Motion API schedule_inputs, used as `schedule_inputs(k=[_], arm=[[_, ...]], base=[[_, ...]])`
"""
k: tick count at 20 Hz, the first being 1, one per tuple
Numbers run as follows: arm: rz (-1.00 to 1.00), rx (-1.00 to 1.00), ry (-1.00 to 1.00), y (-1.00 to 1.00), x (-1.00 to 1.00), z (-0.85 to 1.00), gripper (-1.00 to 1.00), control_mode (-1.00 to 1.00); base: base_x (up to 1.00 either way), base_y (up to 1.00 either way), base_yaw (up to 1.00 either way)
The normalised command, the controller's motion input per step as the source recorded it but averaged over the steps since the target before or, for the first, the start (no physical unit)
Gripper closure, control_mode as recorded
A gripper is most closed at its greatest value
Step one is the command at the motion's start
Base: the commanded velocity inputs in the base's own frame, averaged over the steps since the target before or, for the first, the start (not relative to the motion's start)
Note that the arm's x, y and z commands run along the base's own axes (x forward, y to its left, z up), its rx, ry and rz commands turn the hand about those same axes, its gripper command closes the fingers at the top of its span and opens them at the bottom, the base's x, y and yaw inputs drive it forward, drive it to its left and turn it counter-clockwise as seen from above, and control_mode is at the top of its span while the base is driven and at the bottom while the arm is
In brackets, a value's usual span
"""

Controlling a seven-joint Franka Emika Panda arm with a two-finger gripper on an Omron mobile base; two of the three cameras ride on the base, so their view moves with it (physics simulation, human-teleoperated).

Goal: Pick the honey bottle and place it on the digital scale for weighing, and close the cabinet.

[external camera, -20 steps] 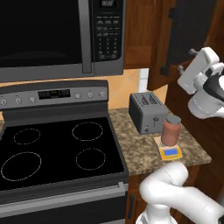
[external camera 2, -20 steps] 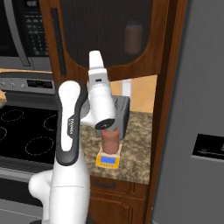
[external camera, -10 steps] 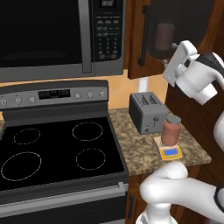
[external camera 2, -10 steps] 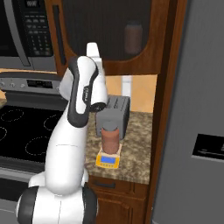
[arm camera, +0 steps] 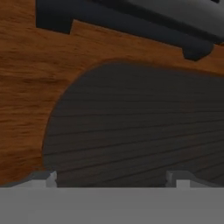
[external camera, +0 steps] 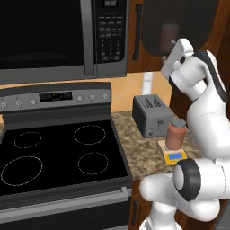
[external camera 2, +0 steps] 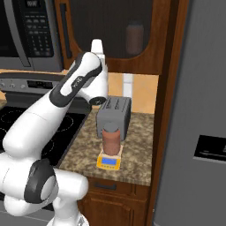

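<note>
Left base view: the honey bottle (external camera: pixel 175 134), a reddish-brown jar with a dark grey cap, stands upright on the digital scale (external camera: pixel 174 156) at the front of the speckled tabletop (external camera: pixel 134 148), just in front of a grey toaster (external camera: pixel 151 115). The scale's blue display faces the tabletop's front edge. The white arm rises at the right and bends up toward the cabinet (external camera: pixel 148 58), its claw (external camera: pixel 173 43) held against the lower part of the dark glass pane. Whether the fingers are spread or pressed together cannot be told from this side.

From the right base view, the bottle (external camera 2: pixel 111 140) sits on the scale (external camera 2: pixel 109 161) with the toaster (external camera 2: pixel 114 114) close behind it, and the claw (external camera 2: pixel 97 43) points up at the cabinet door (external camera 2: pixel 152 62), near its lower left corner. A paler jar (external camera 2: pixel 134 39) shows dimly behind the rounded glass, and the black bar handle (external camera 2: pixel 65 31) runs down the door's left edge, beside the microwave (external camera 2: pixel 26 33). A grey refrigerator (external camera 2: pixel 198 132) fills the right side.

From the hand view, the claw (arm camera: pixel 113 178) looks straight at the door at very close range: brown wood frame (arm camera: pixel 30 87), the curved dark pane (arm camera: pixel 140 127) and the black handle (arm camera: pixel 122 24). Two finger tips (arm camera: pixel 43 178) sit far apart at the bottom, holding nothing.
</note>
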Motion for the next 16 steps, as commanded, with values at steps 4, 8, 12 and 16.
schedule_inputs(k=[4, 8, 12, 16], arm=[[-0.08, 0.0, 0.0, -0.02, 0.88, 0.0, -1.0, -1.0], [0.0, 0.0, 0.0, -0.01, 1.0, -0.4, -1.0, -1.0], [0.0, 0.0, 0.0, 0.0, 1.0, -0.41, -1.0, -1.0], [0.0, 0.04, 0.04, -0.2, -0.1, 0.16, -1.0, -1.0]], base=[[0.0, 0.0, 0.0], [0.0, 0.0, 0.0], [0.0, 0.0, 0.0], [0.0, 0.0, 0.0]])
